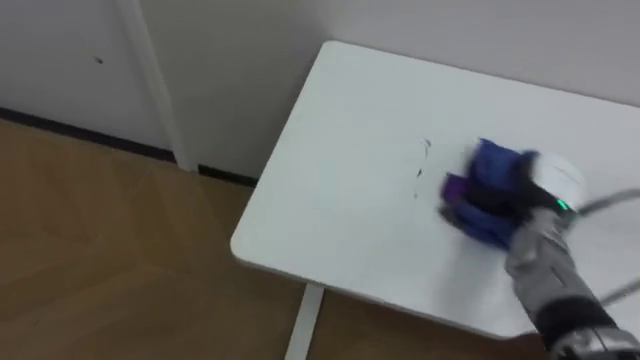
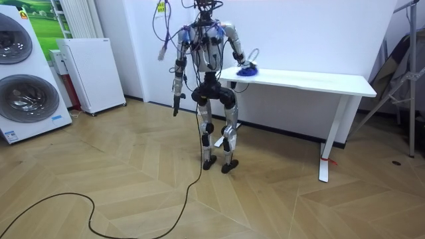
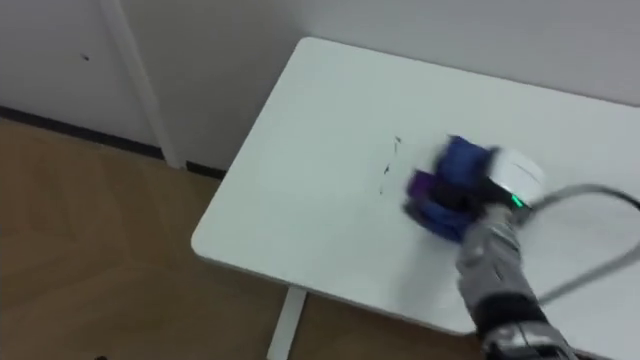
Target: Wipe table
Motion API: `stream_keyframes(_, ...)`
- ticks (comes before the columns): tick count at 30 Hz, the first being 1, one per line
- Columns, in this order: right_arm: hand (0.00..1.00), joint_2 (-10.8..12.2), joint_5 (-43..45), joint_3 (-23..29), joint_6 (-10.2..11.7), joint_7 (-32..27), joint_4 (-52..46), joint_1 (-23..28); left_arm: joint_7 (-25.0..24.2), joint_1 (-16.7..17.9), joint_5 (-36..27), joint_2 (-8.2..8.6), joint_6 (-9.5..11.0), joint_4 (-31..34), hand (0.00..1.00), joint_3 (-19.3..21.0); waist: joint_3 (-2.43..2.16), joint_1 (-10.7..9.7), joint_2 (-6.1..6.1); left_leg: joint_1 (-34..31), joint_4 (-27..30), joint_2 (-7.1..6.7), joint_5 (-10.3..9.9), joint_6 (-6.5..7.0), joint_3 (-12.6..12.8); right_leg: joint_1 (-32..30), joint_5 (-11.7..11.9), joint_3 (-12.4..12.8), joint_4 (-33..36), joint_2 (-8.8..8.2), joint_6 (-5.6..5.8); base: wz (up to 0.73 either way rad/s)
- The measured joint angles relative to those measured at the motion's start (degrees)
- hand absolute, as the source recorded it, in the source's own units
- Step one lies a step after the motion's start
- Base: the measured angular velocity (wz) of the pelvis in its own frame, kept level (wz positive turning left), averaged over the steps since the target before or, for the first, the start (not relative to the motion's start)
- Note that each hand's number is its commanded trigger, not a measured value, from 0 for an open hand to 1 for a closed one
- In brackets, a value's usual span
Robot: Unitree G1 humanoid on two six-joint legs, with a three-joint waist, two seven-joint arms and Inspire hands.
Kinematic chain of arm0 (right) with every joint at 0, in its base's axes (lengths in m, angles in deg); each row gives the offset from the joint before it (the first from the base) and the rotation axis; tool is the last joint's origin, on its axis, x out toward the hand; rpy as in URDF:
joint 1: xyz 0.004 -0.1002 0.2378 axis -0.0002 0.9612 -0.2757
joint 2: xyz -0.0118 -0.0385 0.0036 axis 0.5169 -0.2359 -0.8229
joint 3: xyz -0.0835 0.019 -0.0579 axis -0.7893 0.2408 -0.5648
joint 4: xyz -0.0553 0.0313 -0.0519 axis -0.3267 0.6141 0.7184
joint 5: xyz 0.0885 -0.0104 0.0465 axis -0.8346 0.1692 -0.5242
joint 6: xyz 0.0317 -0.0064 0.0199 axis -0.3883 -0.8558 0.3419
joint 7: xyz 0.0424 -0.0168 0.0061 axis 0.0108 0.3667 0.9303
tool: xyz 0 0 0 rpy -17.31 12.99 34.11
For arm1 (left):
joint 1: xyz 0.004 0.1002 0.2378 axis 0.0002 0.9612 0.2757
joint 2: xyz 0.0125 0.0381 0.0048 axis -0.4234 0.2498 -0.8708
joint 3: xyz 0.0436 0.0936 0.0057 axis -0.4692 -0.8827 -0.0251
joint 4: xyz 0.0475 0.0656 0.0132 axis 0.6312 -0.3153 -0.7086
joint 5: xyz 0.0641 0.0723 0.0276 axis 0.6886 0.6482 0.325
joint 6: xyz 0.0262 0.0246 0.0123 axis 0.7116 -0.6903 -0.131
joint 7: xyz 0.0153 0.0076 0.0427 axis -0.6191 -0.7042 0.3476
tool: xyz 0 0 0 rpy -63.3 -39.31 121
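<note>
At the table's end on the room view's left, the robot stands upright on a wooden floor (image 2: 119, 172), facing a white wall (image 2: 299, 33). Against the wall stands a white table (image 1: 340, 120) on white legs. Two stacked washing machines (image 2: 20, 79) and a low white cabinet (image 2: 93, 73) stand well apart from the table, on the room view's left.

The right arm reaches forward over the tabletop. The right hand (image 1: 550, 180) rests on a blue and purple cloth (image 1: 490, 175), which lies bunched on the table well back from the near edge and the corner. The cloth covers the front of the hand, so whether the hand grips it or merely presses on it cannot be told.

The left hand (image 2: 176, 106) hangs beside the thigh, away from the table; it is open.

Thin dark marks (image 1: 424, 150) show on the tabletop just to the left of the cloth, apart from it.
</note>
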Motion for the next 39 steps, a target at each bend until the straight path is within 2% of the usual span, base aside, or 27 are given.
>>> stream_keyframes(2, 1.00, 0.0, 0.4, -1.0, 0.7, 1.2, 0.9, -3.6, -0.6, 0.9, -1.5, -0.02, -0.5, 0.3, 0.00, -0.4, 0.38, 3.8, 1.07, -1.6, 2.0, -0.10, -0.2, 0.22, -0.4, -2.3, -2.5, -1.5, 4.5, -1.37, -0.22, 0.38)
stream_keyframes(5, 1.00, -1.8, -1.9, -0.3, 2.4, 0.5, 2.2, -2.6, -0.6, 3.9, -3.1, -0.89, -1.2, -1.2, 0.00, -0.4, 0.33, 4.0, 1.10, -1.3, 3.1, -0.13, -0.5, 0.63, 3.3, -4.7, -5.5, -1.1, 12.2, -4.18, 0.72, 0.59)
stream_keyframes(7, 1.00, -2.9, -4.9, 0.3, 4.9, -0.4, 3.5, -0.9, -0.9, 4.9, -4.4, -0.91, -1.5, -2.4, 0.00, -0.2, 0.27, 3.9, 1.05, -1.2, 4.2, 0.26, -0.6, 0.73, 5.8, -5.5, -5.7, -0.4, 14.5, -5.50, 1.16, 0.25)
stream_keyframes(9, 1.00, -3.6, -8.9, 2.2, 7.5, -2.8, 6.2, 0.9, -1.0, 4.6, -4.3, -1.09, -1.6, -2.4, 0.00, 0.0, 0.21, 3.7, 1.13, -0.3, 4.3, 0.69, -1.0, 1.43, 9.0, -5.7, -4.4, -0.2, 15.3, -8.14, 2.91, 0.29)
stream_keyframes(10, 1.00, -3.8, -11.3, 4.8, 8.2, -4.2, 7.3, 2.4, -1.0, 4.1, -4.3, -1.36, -1.1, -1.8, 0.00, 0.4, -0.71, 3.4, 1.86, -0.2, 3.5, 2.51, -3.2, 2.30, 12.4, -6.2, -3.8, -0.2, 17.6, -9.51, 3.72, 0.59)
stream_keyframes(11, 1.00, -4.3, -14.3, 7.4, 8.8, -6.0, 9.0, 4.2, -0.9, 3.0, -4.1, -2.24, -0.7, -1.0, 0.00, 0.5, -0.87, 3.5, 1.36, 0.4, 4.1, 4.52, -4.2, 1.73, 16.0, -7.2, -4.4, 0.4, 21.6, -12.16, 4.01, 0.58)
stream_keyframes(12, 1.00, -4.2, -14.7, 8.7, 9.1, -6.6, 10.2, 5.0, -1.0, 2.9, -3.9, -2.58, -0.4, -0.1, 0.00, 1.1, -1.00, 3.8, 1.34, 0.9, 3.9, 5.60, -4.4, 1.35, 17.5, -7.2, -4.3, 1.2, 22.9, -12.72, 4.06, 0.43)
stream_keyframes(14, 1.00, -4.3, -17.8, 11.6, 11.2, -8.5, 16.5, 7.7, -1.0, 3.3, -3.6, -4.63, 0.8, 2.1, 0.00, 3.6, -2.00, 3.8, 0.39, 2.9, 3.8, 11.44, -5.3, -1.02, 24.3, -6.6, -2.6, 4.0, 23.9, -13.22, 3.89, 0.14)
stream_keyframes(15, 1.00, -4.6, -19.2, 12.3, 12.0, -9.1, 17.4, 8.9, -1.0, 3.3, -3.5, -5.45, 0.8, 2.2, 0.00, 3.7, -2.10, 3.5, 0.16, 3.1, 4.1, 12.77, -5.5, -1.48, 25.7, -6.4, -2.0, 4.3, 23.5, -13.24, 4.03, 0.13)
stream_keyframes(17, 1.00, -5.7, -23.3, 16.3, 14.2, -11.5, 18.1, 15.8, -0.6, 3.6, -2.7, -8.90, -0.4, 2.6, 0.00, 5.7, -2.65, 1.0, -1.57, 3.2, 5.0, 16.72, -5.3, -3.35, 28.4, -4.7, 0.6, 3.6, 18.3, -12.95, 4.12, 0.33)
stream_keyframes(18, 1.00, -6.0, -23.9, 17.7, 14.6, -11.9, 18.6, 17.7, -0.1, 3.7, -1.9, -9.51, -0.9, 2.6, 0.00, 6.4, -2.73, -0.3, -1.79, 3.1, 5.4, 17.50, -5.3, -3.96, 28.6, -3.5, 1.3, 2.8, 16.2, -12.87, 3.83, 0.54)
stream_keyframes(19, 1.00, -6.4, -25.4, 20.4, 14.7, -12.6, 19.5, 21.5, 1.0, 4.2, -1.5, -10.98, -1.8, 2.7, 0.00, 6.5, -2.97, -2.5, -2.93, 3.2, 6.9, 18.52, -5.8, -9.20, 28.3, -1.4, 3.0, 1.6, 12.7, -12.79, 2.98, 0.43)
stream_keyframes(20, 1.00, -6.2, -25.9, 23.7, 14.7, -12.5, 20.5, 24.8, 1.9, 4.8, -1.4, -12.84, -3.2, 4.0, 0.00, 6.4, -2.48, -2.6, -6.84, 0.8, 13.3, 16.52, -5.5, -15.00, 19.6, -1.1, 5.4, 2.5, 11.1, -14.54, 2.23, 0.29)
stream_keyframes(21, 1.00, -6.8, -25.7, 26.0, 14.7, -12.2, 20.6, 26.4, 2.3, 4.7, -0.9, -13.47, -3.8, 5.4, 0.00, 6.1, -1.97, -2.6, -7.48, -1.3, 16.3, 15.04, -5.9, -13.16, 10.2, -1.6, 6.3, 3.1, 11.7, -14.87, 2.46, -0.22)
stream_keyframes(22, 1.00, -9.0, -25.8, 29.7, 15.0, -11.7, 20.9, 28.0, 3.1, 5.1, -0.2, -14.44, -4.0, 8.3, 0.00, 6.0, -2.51, -2.5, -5.44, -2.4, 18.7, 16.56, -13.6, -11.98, -1.0, -4.1, 5.8, 2.8, 15.4, -13.52, 3.44, -0.50)
stream_keyframes(23, 1.00, -9.2, -26.0, 29.7, 14.9, -10.7, 20.9, 27.9, 3.9, 6.7, 0.3, -14.85, -4.0, 9.0, 0.00, 8.0, -2.28, -4.1, -5.68, -2.6, 22.8, 21.46, -14.9, -13.10, 3.7, -4.3, 3.7, 2.4, 17.3, -13.24, 4.21, -0.58)
stream_keyframes(25, 1.00, -9.4, -26.0, 27.6, 14.9, -10.8, 18.9, 27.9, 4.2, 8.5, 0.6, -13.29, -3.5, 9.2, 0.00, 9.4, -2.33, -7.2, -5.59, -0.5, 21.7, 24.69, -14.0, -15.30, 6.7, -3.8, -0.9, 1.0, 18.3, -12.38, 4.81, -0.54)
stream_keyframes(27, 1.00, -10.0, -25.6, 25.9, 14.9, -10.8, 14.2, 27.2, 3.9, 9.3, 0.7, -9.61, -2.5, 9.9, 0.00, 9.3, -2.43, -8.4, -4.51, 0.7, 17.4, 26.22, -11.1, -17.97, 9.4, -5.9, -2.8, -1.6, 17.7, -10.31, 5.20, -0.79)
stream_keyframes(28, 1.00, -10.3, -24.7, 25.1, 14.9, -10.8, 11.9, 26.0, 3.6, 9.1, 0.8, -6.85, -2.3, 10.5, 0.00, 9.1, -2.46, -9.5, -3.08, 1.8, 13.7, 27.10, -9.0, -19.67, 9.6, -6.4, -3.5, -3.8, 16.3, -8.62, 4.41, -0.60)
stream_keyframes(29, 1.00, -10.4, -23.8, 24.2, 14.5, -10.7, 9.5, 25.1, 3.5, 7.9, 0.6, -4.80, -2.2, 10.6, 0.00, 8.0, -2.28, -10.5, -2.14, 3.3, 10.2, 27.31, -6.8, -18.57, 9.4, -6.5, -4.3, -4.4, 15.6, -7.55, 2.93, -0.45)
stream_keyframes(31, 1.00, -9.8, -22.7, 22.4, 13.3, -10.7, 6.5, 24.7, 2.9, 6.2, 0.2, -2.91, -1.9, 10.6, 0.00, 5.6, -2.33, -10.8, -1.61, 6.1, 6.5, 26.78, -3.4, -14.83, 9.4, -6.3, -6.0, -2.7, 15.3, -5.96, 1.96, -0.32)
stream_keyframes(32, 1.00, -9.4, -21.4, 20.4, 11.9, -10.6, 4.9, 23.9, 2.1, 5.4, 0.2, -2.06, -0.9, 10.6, 0.00, 4.4, -2.32, -10.6, -1.62, 7.2, 5.5, 25.40, -1.6, -15.28, 9.6, -6.1, -7.2, -1.8, 15.1, -5.40, 1.38, -0.39)
stream_keyframes(33, 1.00, -9.2, -20.6, 19.7, 11.2, -10.5, 4.5, 23.0, 1.6, 5.1, 0.1, -1.74, -0.5, 10.6, 0.00, 4.0, -2.28, -10.7, -1.49, 7.3, 5.6, 24.61, -1.4, -15.29, 9.7, -6.0, -7.3, -1.3, 15.0, -4.87, 1.06, -0.40)
stream_keyframes(35, 1.00, -7.9, -17.5, 18.2, 6.8, -8.8, 1.8, 19.9, 0.4, 3.8, -1.2, -0.66, 0.5, 9.6, 0.00, 1.9, -2.20, -10.6, -0.90, 6.0, 6.8, 20.94, -1.5, -15.22, 9.7, -5.9, -7.3, 1.0, 13.8, -3.23, 0.01, -0.29)
stream_keyframes(36, 1.00, -7.8, -16.9, 17.6, 5.7, -8.4, 1.3, 19.1, -0.1, 3.7, -1.5, -0.39, 0.6, 9.7, 0.00, 1.7, -2.19, -10.6, -0.67, 5.3, 7.3, 20.25, -1.7, -14.89, 9.6, -5.9, -7.2, 1.9, 13.3, -2.85, -0.33, -0.25)
stream_keyframes(38, 1.00, -7.6, -14.0, 15.8, 2.8, -6.0, -0.4, 15.4, -1.4, 4.1, -2.0, 0.10, -0.1, 9.2, 0.00, 0.7, -1.55, -9.1, 0.36, 3.7, 6.7, 14.26, -3.6, -12.03, 8.8, -6.3, -6.6, 8.3, 12.3, -0.51, -1.01, -0.33)
stream_keyframes(39, 1.00, -7.6, -13.4, 15.0, 2.4, -5.5, -1.2, 14.9, -1.5, 4.7, -2.1, 0.26, -0.2, 9.2, 0.00, 0.7, -1.58, -8.6, 0.65, 3.3, 6.0, 12.67, -3.9, -11.60, 8.6, -6.4, -6.3, 10.0, 11.8, 0.25, -0.98, -0.60)
